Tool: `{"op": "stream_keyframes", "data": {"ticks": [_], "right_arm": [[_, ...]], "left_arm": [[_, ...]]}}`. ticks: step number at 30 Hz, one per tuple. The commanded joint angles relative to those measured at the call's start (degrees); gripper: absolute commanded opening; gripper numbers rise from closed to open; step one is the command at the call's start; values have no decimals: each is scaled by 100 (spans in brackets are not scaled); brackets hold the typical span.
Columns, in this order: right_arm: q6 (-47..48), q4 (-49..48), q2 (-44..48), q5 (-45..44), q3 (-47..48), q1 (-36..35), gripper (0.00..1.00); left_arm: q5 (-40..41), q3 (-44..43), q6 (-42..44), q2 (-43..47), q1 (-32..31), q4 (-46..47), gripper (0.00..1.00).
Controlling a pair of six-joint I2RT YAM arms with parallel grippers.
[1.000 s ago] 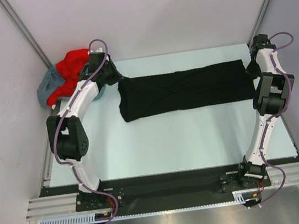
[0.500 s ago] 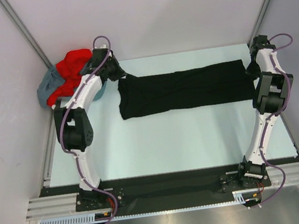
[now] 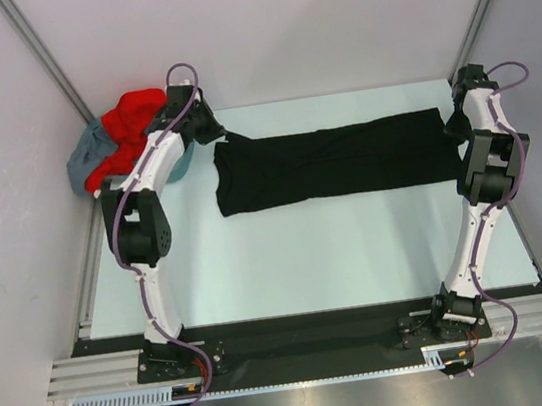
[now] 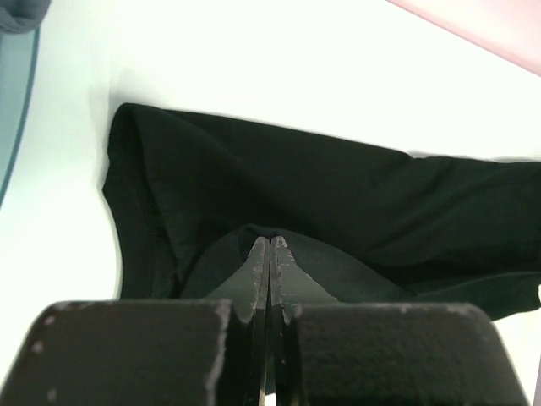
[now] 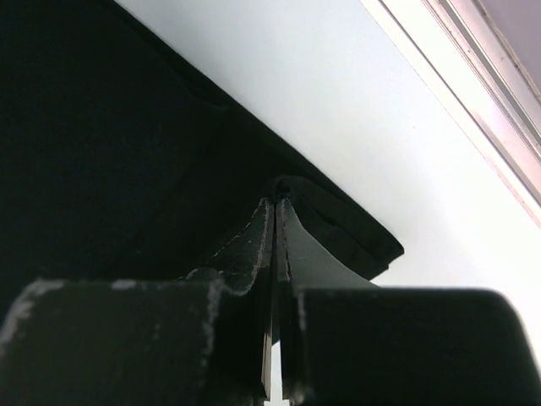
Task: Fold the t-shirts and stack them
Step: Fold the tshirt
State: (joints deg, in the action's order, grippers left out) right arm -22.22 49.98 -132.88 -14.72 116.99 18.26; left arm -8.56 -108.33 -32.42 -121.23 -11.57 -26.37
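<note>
Black t-shirt (image 3: 331,162) flat on the table (image 3: 308,248), left pincer (image 4: 269,243) and right pincer (image 5: 276,201) clamped on its ends.

In the top view the right end of the black shirt (image 3: 331,162) vanishes behind the right arm (image 3: 495,177), and the grey-blue shirt (image 3: 86,156) at upper left lies partly under the red shirt (image 3: 130,120). The left wrist view cuts the black shirt at the right edge, the right wrist view at left and top. Closed jaws hide the cloth inside the left gripper (image 4: 269,245) and right gripper (image 5: 277,203).
</note>
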Motion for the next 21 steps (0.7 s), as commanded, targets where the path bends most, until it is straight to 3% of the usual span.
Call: {"op": "stream_keyframes", "data": {"ticks": [1,9,11,13,16,17,20,21], "right_arm": [[-19,30,-106,-22,315,20,0],[-19,82,-229,48,474,11,5],[-2,82,-273,101,570,11,11],[24,74,-300,101,623,11,25],[7,222,-379,136,895,46,43],[-28,336,-379,136,1079,55,46],[-72,408,-204,241,1168,64,54],[-72,451,-29,242,1133,55,57]], "left_arm": [[-58,-363,70,-155,120,9,0],[-243,-653,52,-428,112,-96,0],[-77,-777,96,-445,111,-237,0],[46,-890,148,-445,111,-359,1],[284,-1040,210,-428,111,-561,13],[467,-1058,245,-393,94,-597,26],[820,-1076,535,-156,41,-843,45],[847,-1041,622,-77,41,-904,46]]}}
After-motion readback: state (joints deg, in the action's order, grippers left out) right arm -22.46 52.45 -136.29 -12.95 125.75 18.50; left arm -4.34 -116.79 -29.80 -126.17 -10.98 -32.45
